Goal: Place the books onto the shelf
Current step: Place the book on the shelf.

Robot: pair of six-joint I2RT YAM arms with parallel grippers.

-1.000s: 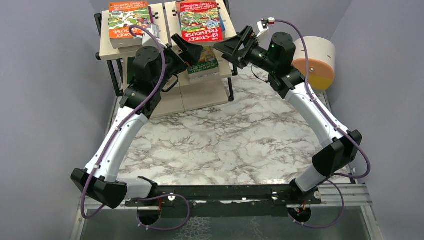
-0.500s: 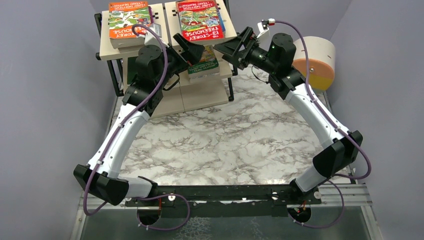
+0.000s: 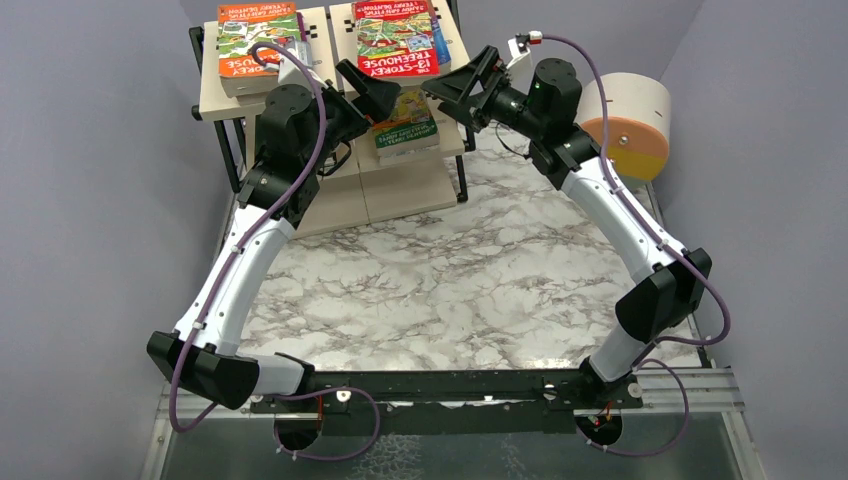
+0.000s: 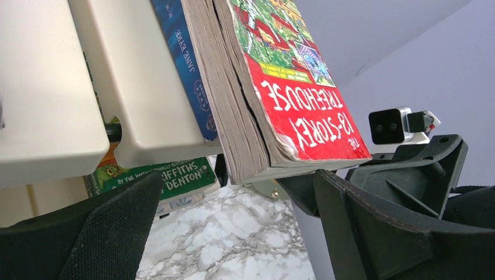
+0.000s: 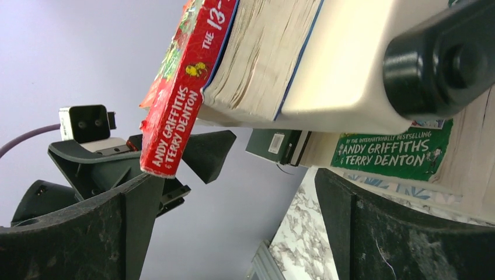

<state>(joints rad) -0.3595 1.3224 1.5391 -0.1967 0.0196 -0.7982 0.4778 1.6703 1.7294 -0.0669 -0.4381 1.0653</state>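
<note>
Red book [image 3: 398,40] (green one [image 3: 405,128] below).

Lit brightly and evenly, probably from overhead. Only soft, faint shadows under the shelf [image 3: 405,185] boards and on the marble table [image 3: 450,280] just before it. Mild sheen at the table edge farthest from the shelf. Sharp throughout from above. In both wrist views, pale shelf boards nearly washed out, black fingers [image 5: 64,233] below the shelf dark, slightly soft.
</note>
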